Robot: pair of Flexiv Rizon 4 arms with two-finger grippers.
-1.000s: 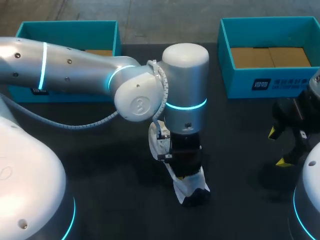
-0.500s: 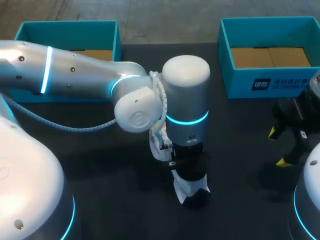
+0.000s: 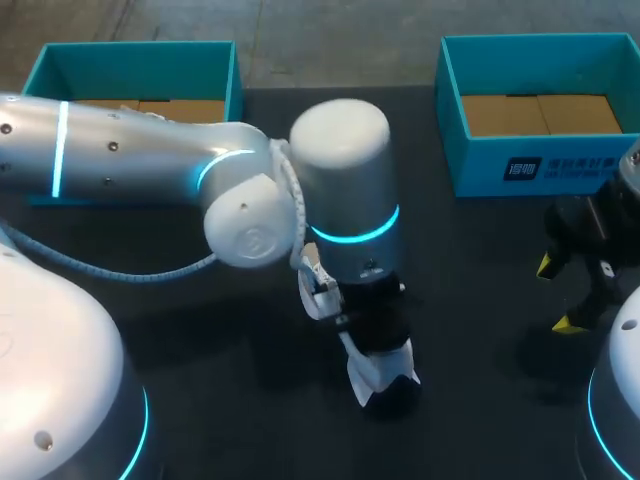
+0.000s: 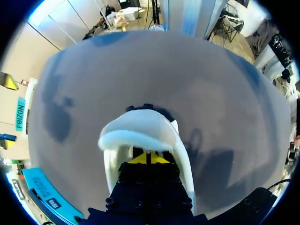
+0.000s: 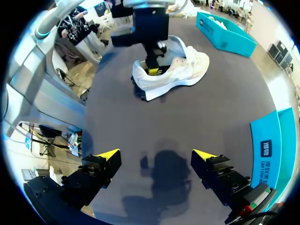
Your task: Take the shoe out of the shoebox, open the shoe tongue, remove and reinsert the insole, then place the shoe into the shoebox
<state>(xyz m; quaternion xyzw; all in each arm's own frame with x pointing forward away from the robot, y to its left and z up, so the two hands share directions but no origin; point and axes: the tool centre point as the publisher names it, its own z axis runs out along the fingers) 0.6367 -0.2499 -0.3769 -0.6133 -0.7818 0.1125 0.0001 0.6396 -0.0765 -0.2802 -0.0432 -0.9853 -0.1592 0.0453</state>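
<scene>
One soft white shoe (image 5: 187, 65) on matte dark table (image 5: 211, 122)

My left arm (image 3: 130, 165) comes in over the table's (image 3: 200, 340) left edge to its middle, with the wrist turned straight down. The left pincer (image 4: 146, 158) points at the table, its yellow tips pressed together. My right arm (image 3: 598, 228) sits by the right edge, and the right pincer (image 5: 154, 157) hangs above the table with its fingers spread wide apart.
</scene>
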